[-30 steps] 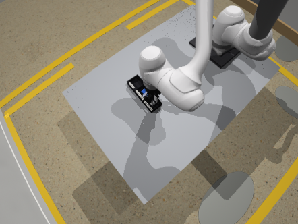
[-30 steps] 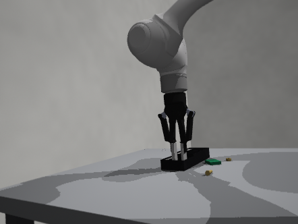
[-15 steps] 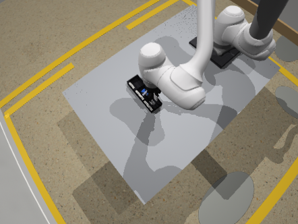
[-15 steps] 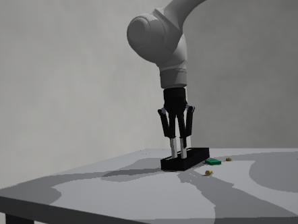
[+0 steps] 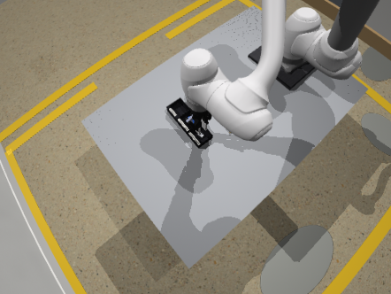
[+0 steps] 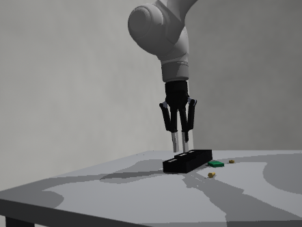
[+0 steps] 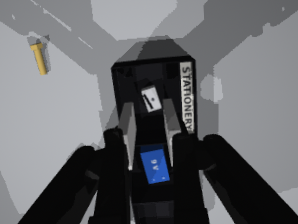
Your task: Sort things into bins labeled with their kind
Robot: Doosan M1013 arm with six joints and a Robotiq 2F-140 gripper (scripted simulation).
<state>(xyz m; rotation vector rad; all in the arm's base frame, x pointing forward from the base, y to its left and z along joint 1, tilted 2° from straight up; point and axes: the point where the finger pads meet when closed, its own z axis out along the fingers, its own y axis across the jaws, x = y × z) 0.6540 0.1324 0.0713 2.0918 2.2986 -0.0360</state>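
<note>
Hovering just above the black row of labelled bins (image 6: 187, 161), the black two-finger gripper (image 6: 180, 146) sits slightly parted, holding nothing. A small blue item (image 7: 154, 165) and a white one (image 7: 149, 99) lie in the bins. The flat green block (image 6: 216, 164) and two small yellow pieces (image 6: 211, 175) lie unsorted on the grey surface (image 6: 102, 195).

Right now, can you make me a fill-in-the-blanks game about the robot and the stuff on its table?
The small thing lying in the black bins is colored ____.
The flat block on the table beside the bins is colored ____.
The gripper hangs above the bins, fingers a little apart, holding ____.

Missing words: blue; green; nothing
</note>
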